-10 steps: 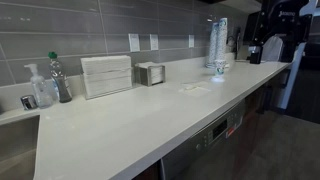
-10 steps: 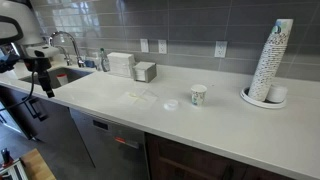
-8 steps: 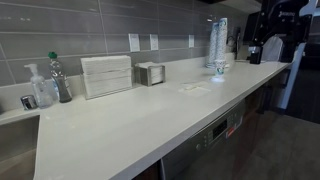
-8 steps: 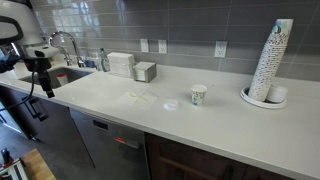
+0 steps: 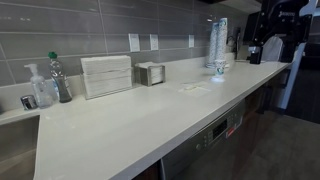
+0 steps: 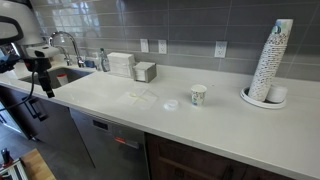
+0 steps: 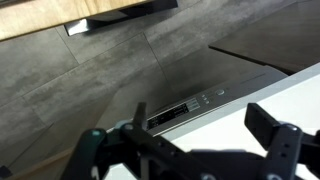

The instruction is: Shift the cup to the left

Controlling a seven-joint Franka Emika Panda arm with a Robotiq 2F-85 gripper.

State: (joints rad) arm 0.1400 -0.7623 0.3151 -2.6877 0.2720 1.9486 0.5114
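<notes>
White cup (image 6: 198,94) bears faint print, unreadable.

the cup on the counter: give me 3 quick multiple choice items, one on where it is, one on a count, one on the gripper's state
1. Where is the cup?
A. upright on the bare counter, apart from the tall stack of cups
B. on top of the tall stack
C. between the gripper's fingers

2. How many wall outlets are above the counter?
A. one
B. three
C. six

3. What state is the gripper in?
A. shut on the cup
B. open, holding nothing
C. shut on a lid

Key:
1 A, it stands alone on the white top.
2 B, both exterior views show three plates on the tiles.
3 B, the wrist view shows spread fingers with nothing between.
</notes>
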